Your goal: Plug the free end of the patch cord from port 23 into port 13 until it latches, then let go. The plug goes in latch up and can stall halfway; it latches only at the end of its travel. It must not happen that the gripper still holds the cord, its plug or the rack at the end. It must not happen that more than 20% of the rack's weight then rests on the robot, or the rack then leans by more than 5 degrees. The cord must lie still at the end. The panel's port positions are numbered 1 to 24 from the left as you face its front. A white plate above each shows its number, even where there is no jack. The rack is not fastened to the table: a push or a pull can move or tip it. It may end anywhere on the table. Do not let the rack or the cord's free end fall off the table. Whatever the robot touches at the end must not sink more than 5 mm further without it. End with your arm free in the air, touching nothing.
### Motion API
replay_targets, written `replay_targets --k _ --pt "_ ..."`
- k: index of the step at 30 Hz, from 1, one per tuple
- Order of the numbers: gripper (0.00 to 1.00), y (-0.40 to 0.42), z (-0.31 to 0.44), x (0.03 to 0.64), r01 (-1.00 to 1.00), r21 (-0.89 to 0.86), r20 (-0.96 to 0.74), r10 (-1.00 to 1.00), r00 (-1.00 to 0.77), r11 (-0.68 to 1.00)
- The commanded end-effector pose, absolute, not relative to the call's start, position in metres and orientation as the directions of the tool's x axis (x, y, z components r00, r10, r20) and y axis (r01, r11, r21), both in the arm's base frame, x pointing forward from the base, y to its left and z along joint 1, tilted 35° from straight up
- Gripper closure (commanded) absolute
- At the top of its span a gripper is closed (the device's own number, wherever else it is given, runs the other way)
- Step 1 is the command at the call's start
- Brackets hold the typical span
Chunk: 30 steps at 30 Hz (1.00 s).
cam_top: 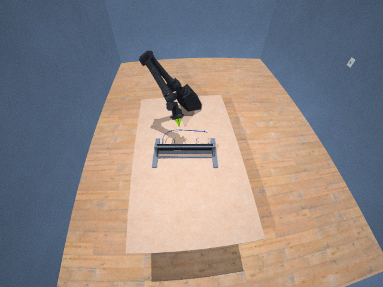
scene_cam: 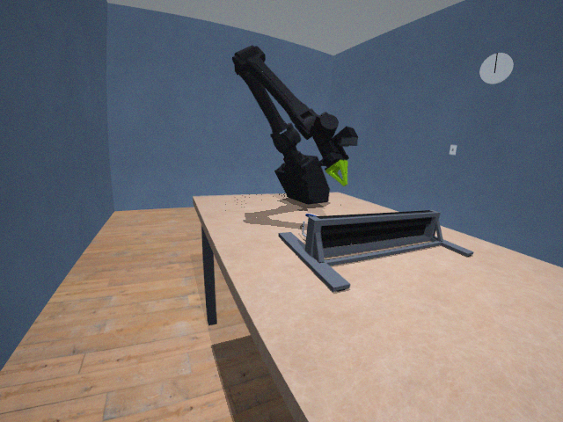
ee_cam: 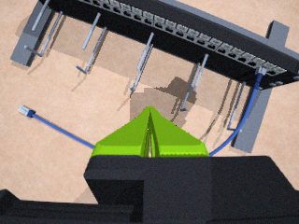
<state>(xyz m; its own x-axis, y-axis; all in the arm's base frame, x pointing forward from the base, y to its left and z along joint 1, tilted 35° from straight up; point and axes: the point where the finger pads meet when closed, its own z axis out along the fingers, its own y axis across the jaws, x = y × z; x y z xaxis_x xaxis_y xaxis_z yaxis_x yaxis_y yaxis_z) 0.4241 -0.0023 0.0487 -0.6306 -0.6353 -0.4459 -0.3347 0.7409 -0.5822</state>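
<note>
My gripper (cam_top: 179, 126) (scene_cam: 345, 184) (ee_cam: 149, 112) is shut and empty, above the table on the jack side of the rack. The rack (cam_top: 185, 146) (scene_cam: 320, 222) stands upright on its two feet. In the wrist view its row of jacks (ee_cam: 177, 31) runs across the top. One end of the blue patch cord (cam_top: 167, 133) (ee_cam: 252, 100) is plugged in near the row's right end there. The cord bends round and passes out of sight under my gripper. Its free plug (cam_top: 206, 131) (ee_cam: 25, 109) lies at the left of the wrist view, apart from the rack. The port numbers are unreadable.
Several wire cable hooks (ee_cam: 145, 67) (cam_top: 197, 140) stick out from the rack's jack side, between the panel and the cord. The table (cam_top: 191, 200) (scene_cam: 409, 327) extends behind the rack. The robot's base (scene_cam: 303, 179) stands at the table's far end in the exterior view.
</note>
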Motion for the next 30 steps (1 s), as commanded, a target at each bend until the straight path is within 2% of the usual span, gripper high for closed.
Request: replay_targets --k 1,7,14,16,18,22,26,30 --pt "1.0 0.029 0.031 0.438 -0.468 -0.586 -0.326 -0.721 -0.611 0.662" --pt "1.0 0.067 -0.019 0.433 -0.658 -0.541 -0.098 -0.816 -0.569 0.524" --pt "1.0 0.109 -0.075 0.413 -0.845 -0.434 0.185 -0.887 -0.424 0.314" --pt "1.0 0.109 -0.075 0.413 -0.845 -0.434 0.185 -0.887 -0.424 0.314" --pt "1.0 0.124 -0.099 0.401 -0.905 -0.369 0.302 -0.893 -0.333 0.213" --pt "1.0 0.14 -0.124 0.385 -0.956 -0.279 0.43 -0.878 -0.209 0.091" --pt "1.0 0.15 -0.141 0.373 -0.978 -0.209 0.511 -0.852 -0.115 0.007" --pt "1.0 0.15 -0.143 0.372 -0.98 -0.197 0.524 -0.845 -0.104 -0.002"
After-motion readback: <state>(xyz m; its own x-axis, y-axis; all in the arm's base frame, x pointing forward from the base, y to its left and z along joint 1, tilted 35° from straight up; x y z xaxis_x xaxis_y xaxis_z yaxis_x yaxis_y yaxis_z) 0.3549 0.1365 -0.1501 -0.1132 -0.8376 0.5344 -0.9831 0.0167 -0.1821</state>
